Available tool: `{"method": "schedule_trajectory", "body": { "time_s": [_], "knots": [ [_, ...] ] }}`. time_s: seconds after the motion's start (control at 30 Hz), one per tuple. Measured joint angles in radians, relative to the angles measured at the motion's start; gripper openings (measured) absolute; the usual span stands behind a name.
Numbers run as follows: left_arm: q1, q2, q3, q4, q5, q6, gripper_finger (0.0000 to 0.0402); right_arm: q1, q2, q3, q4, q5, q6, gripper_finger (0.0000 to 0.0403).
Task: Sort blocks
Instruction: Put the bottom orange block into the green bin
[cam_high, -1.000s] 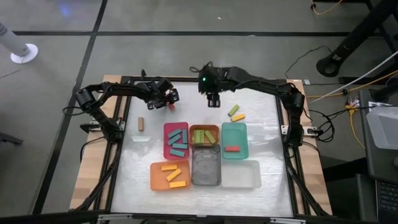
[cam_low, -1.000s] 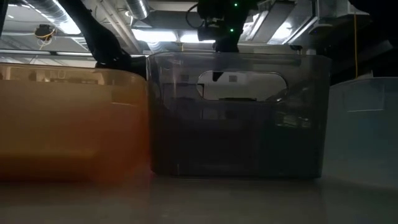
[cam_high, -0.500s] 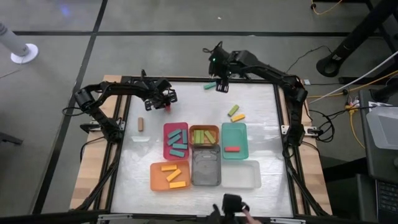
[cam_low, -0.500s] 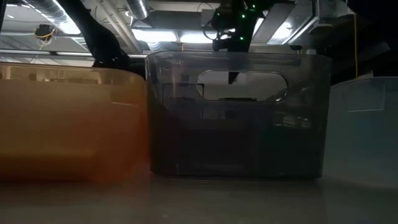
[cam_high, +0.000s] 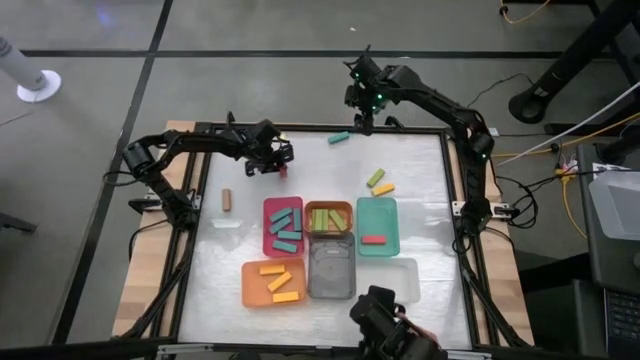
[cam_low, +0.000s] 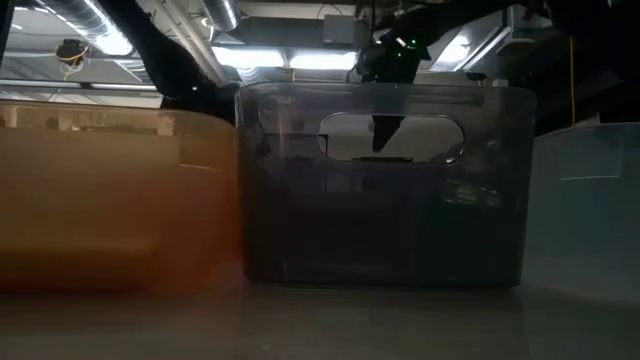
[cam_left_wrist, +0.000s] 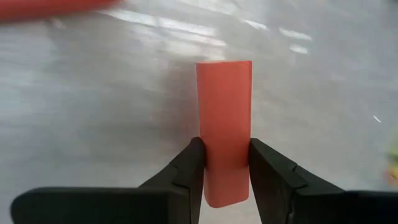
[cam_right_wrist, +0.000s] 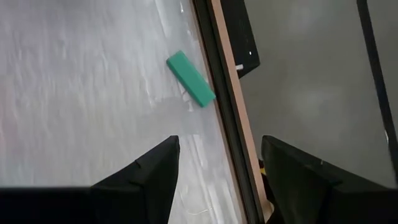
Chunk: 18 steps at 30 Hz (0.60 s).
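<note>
Fingers of the left gripper (cam_left_wrist: 225, 163) pinch a red block (cam_left_wrist: 224, 127) near the surface's (cam_high: 240, 250) far left. Right gripper (cam_right_wrist: 219, 165) hangs with fingers wide at the far edge, above a loose teal block (cam_right_wrist: 191, 79). Sorted blocks fill the pink tray (cam_high: 267, 230), orange tray (cam_high: 250, 285) and teal tray (cam_high: 376, 214).

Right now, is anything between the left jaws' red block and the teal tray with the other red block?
Nothing blocks a lifted carry. The left gripper is shut on the red block at the table's far left. The teal tray sits right of the red tray and brown tray, which lie between at table level.
</note>
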Motion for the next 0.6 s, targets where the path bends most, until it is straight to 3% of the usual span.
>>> {"method": "schedule_trajectory", "body": {
  "time_s": [0.13, 0.4, 0.6],
  "knots": [
    [0.002, -0.003, 0.020, 0.031, 0.048, 0.011, 0.0094, -0.008, 0.010, 0.000, -0.013, -0.004, 0.000, 0.0227],
    [-0.031, -0.003, 0.023, 0.396, 0.207, -0.033, 0.0095, -0.010, 0.012, 0.000, -0.011, -0.067, -0.001, 0.0227],
    [-0.132, -0.004, 0.025, 0.660, 0.190, -0.031, 0.0095, -0.009, 0.012, 0.000, -0.009, -0.072, -0.001, 0.0227]
  ]
}}
